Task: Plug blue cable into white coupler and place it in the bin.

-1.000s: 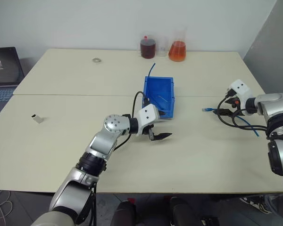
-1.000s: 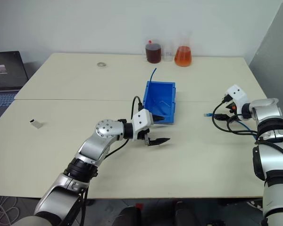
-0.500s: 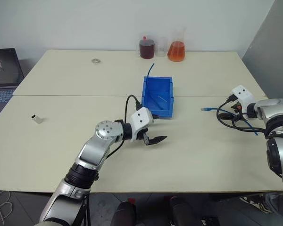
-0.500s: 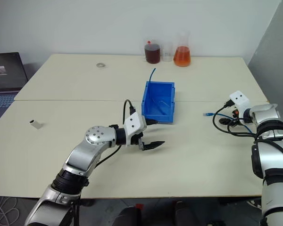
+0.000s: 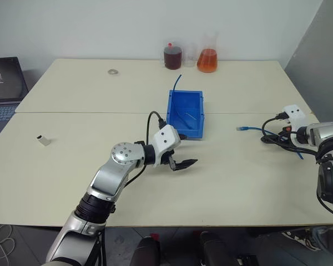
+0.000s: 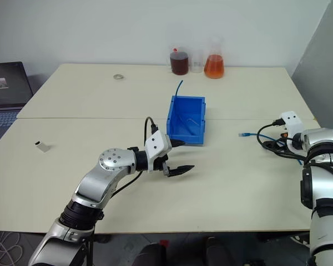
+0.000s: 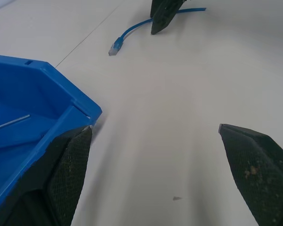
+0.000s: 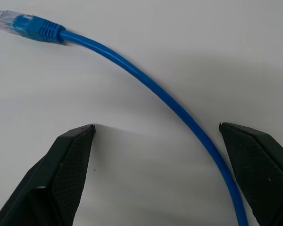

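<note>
**Right arm swings out over the cable, nothing grasped yet**

The table (image 5: pixel 72 166) carries the blue bin (image 5: pixel 186 113) at its centre. The left gripper (image 5: pixel 184 164) hovers just in front of the bin, fingers spread and empty, hardly shifted. The right gripper (image 8: pixel 155 136) has drawn outward toward the table's right edge; its fingers gape either side of the blue cable (image 8: pixel 179 113), which lies flat, plug end toward the bin. The white coupler (image 5: pixel 44 140) sits far left, untouched, so plugging hasn't begun.

Blue cable (image 8: pixel 170 101) lies loose, well right of the bin (image 5: pixel 186 113).
</note>
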